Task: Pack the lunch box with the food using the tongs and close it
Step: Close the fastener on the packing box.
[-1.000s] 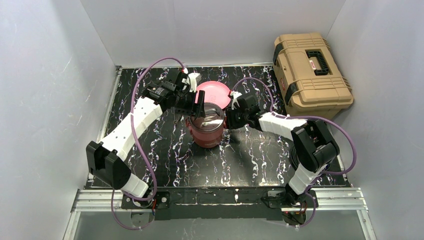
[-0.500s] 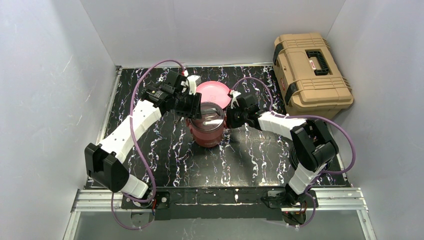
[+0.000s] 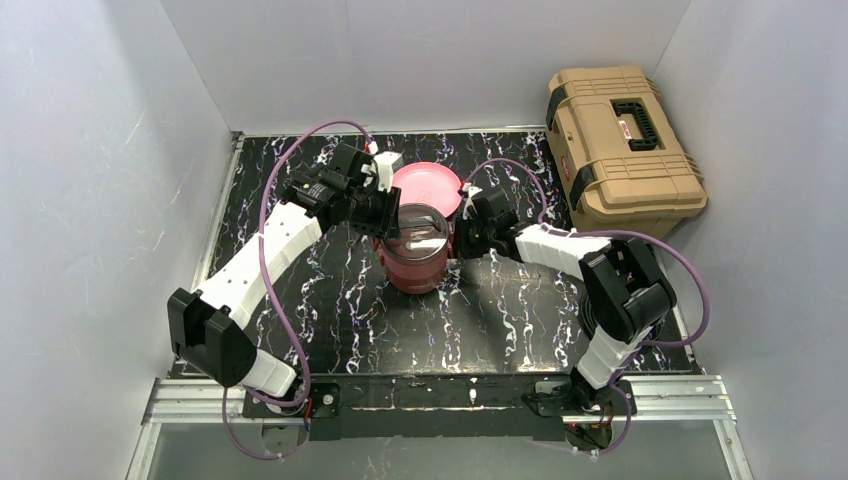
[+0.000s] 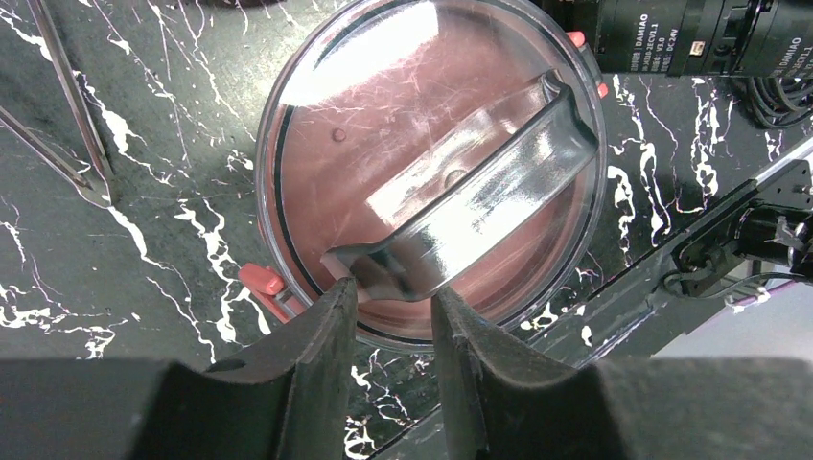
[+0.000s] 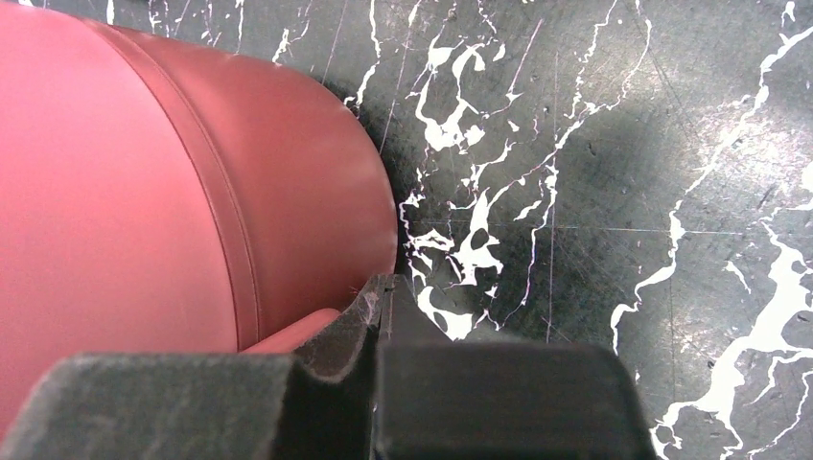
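Note:
The maroon lunch box (image 3: 412, 268) stands mid-table with a clear top lid (image 4: 383, 115) on it. In the left wrist view a glossy dark handle (image 4: 479, 192) crosses the lid. My left gripper (image 4: 393, 292) (image 3: 392, 215) hangs over the box's left rim, its fingertips closing in from both sides of the handle's near end. My right gripper (image 5: 376, 283) (image 3: 462, 238) is shut with nothing between its jaws, tips against the box's maroon wall (image 5: 144, 192). The thin metal tongs (image 4: 67, 125) lie on the table left of the box. The food is hidden.
A flat pink plate (image 3: 432, 182) lies just behind the box. The large tan toolbox (image 3: 620, 140) sits at the back right, on the black marbled mat (image 3: 300, 320). A red latch clip (image 4: 261, 280) sticks out at the box's rim.
My left gripper has narrowed from wide open towards the handle's end. The right gripper has closed fully and eased in against the box's side.

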`<action>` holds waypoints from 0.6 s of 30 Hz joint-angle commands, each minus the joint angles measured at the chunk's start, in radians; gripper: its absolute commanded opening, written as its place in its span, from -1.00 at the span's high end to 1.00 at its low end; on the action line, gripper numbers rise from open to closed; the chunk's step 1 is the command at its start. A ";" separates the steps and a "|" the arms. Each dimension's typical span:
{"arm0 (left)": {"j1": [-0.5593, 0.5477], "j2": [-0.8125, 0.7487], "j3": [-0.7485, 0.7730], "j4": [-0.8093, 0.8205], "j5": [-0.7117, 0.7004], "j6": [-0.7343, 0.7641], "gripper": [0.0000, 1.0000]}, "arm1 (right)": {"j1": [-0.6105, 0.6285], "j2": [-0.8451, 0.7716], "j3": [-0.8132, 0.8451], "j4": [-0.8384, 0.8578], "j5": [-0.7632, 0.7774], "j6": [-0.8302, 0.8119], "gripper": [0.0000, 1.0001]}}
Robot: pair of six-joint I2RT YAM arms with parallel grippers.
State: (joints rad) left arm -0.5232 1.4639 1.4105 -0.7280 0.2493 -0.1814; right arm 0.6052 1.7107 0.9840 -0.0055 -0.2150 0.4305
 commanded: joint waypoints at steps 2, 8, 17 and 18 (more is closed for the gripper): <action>-0.034 0.052 -0.036 -0.004 0.040 0.021 0.41 | 0.046 0.025 0.074 0.036 -0.060 0.031 0.97; -0.053 0.058 -0.027 -0.004 0.042 0.025 0.47 | 0.080 0.036 0.101 0.013 -0.010 0.057 0.97; -0.074 0.066 -0.040 0.018 0.069 0.051 0.50 | 0.105 0.048 0.115 0.078 -0.027 0.100 0.97; -0.075 0.068 -0.041 0.021 0.074 0.055 0.50 | 0.105 0.049 0.114 0.087 -0.033 0.105 0.97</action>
State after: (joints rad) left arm -0.5465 1.4639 1.4109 -0.7387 0.2165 -0.1307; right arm 0.6422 1.7561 1.0267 -0.0708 -0.1223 0.4751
